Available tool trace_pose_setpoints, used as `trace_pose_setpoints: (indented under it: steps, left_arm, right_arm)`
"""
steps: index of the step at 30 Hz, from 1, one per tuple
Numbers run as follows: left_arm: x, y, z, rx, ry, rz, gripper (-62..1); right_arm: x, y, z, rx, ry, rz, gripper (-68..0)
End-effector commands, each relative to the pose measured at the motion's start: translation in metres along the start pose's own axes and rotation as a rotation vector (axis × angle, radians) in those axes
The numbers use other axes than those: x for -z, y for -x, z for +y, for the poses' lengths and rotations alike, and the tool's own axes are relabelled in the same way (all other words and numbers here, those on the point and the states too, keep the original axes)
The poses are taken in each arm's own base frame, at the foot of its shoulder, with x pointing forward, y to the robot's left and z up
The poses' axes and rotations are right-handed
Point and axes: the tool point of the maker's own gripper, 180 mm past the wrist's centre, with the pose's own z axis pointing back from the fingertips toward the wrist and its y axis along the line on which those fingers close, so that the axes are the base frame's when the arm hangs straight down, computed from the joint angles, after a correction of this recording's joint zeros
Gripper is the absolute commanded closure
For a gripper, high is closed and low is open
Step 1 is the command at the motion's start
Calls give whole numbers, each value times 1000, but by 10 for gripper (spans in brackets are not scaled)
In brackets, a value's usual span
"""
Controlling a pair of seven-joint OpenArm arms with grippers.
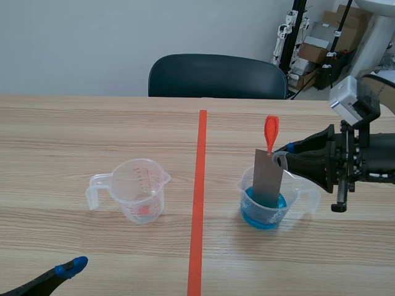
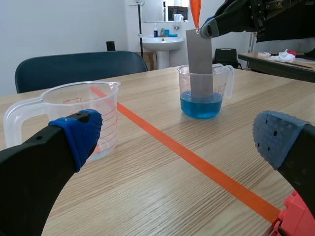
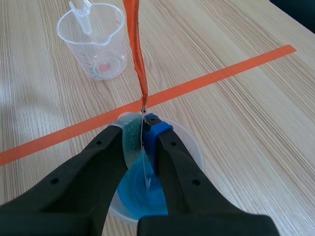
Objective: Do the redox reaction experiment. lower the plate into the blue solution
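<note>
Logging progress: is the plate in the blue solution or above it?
In: the plate, upright in the right gripper, reaches down into the blue solution inside the beaker.

On the tabletop (image 1: 92, 123), one cup (image 1: 141, 191) left of the tape line (image 1: 199, 203), a second cup (image 1: 294, 197) right of it with the plate (image 1: 268, 176) standing in its solution (image 1: 262, 217); chair (image 1: 216, 77) behind
</note>
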Motion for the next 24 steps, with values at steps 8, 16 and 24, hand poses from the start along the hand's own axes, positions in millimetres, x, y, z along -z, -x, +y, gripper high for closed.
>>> trace_pose_setpoints:
  steps: [8, 16, 24]
  left_arm:
    - [2, -11, -1, 2, 1, -59, -623]
    - [2, -11, -1, 2, 1, -59, -623]
    - [2, -11, -1, 2, 1, -59, -623]
  right_arm:
    - [-2, -13, -8, -12, 18, -36, -6]
    - [-2, -11, -8, -12, 18, -26, -6]
    - [-2, -11, -8, -12, 18, -25, -6]
